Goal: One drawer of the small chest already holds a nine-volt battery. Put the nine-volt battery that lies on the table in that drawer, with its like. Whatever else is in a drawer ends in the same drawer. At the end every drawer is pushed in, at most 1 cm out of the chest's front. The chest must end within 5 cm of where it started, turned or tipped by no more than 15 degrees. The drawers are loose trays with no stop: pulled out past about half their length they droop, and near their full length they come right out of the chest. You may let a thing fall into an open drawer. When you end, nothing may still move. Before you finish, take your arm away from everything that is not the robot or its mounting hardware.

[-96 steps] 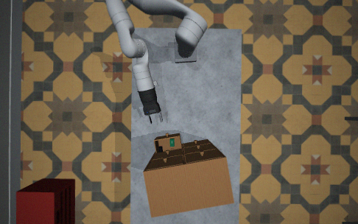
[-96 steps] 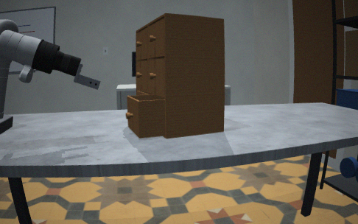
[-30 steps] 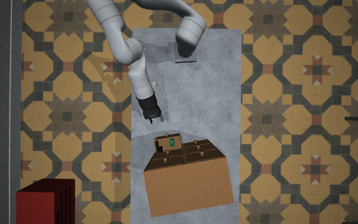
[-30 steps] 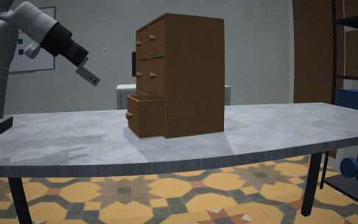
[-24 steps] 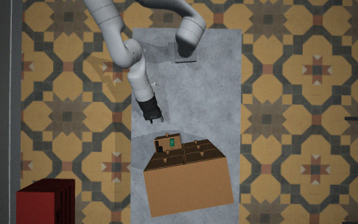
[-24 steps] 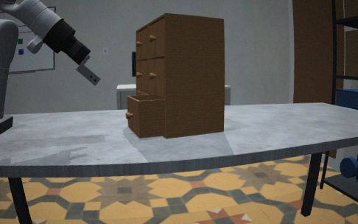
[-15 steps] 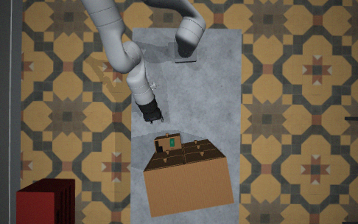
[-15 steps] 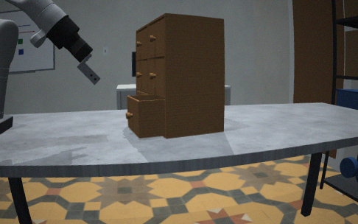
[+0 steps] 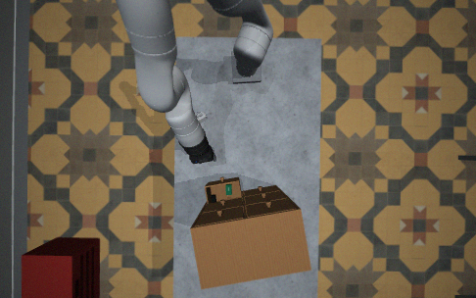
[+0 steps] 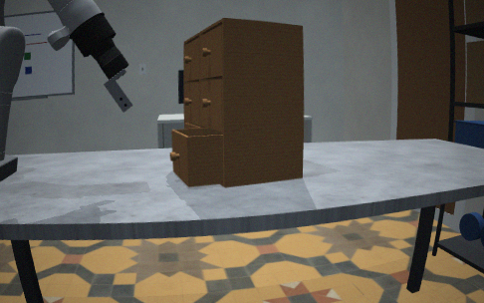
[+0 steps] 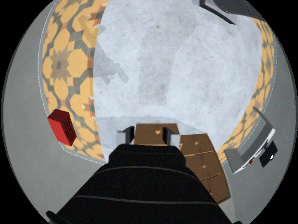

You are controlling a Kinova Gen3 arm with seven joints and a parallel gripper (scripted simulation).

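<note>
Mottled grey counter (image 9: 274,142) (image 10: 349,169) (image 11: 200,75) shows no loose nine-volt battery; it probably lies among the black shapes (image 9: 211,195) in the pulled-out bottom drawer (image 9: 220,193) (image 10: 204,159) (image 11: 147,132), beside a green piece (image 9: 228,189). Such a battery should handle as small, rigid and fairly dense, its smooth sides best pinched squarely. The fingers (image 9: 208,161) (image 10: 125,107) are released, apart from the wooden chest (image 9: 250,250) (image 10: 261,100) (image 11: 200,160). Whether the black shapes are two batteries is too small to tell; the exterior view hides the drawer's floor.

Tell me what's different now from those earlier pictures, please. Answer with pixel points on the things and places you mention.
The arm's end has tipped: the gripper (image 9: 214,160) (image 10: 125,109) (image 11: 148,132) points more steeply downward than before, when it reached out flatter towards the chest (image 9: 251,250) (image 10: 263,105) (image 11: 212,167). It took hold of nothing and let go of nothing; its fingers are open. The chest and its pulled-out bottom drawer (image 9: 222,194) (image 10: 205,159) (image 11: 147,134) stayed put.
</note>
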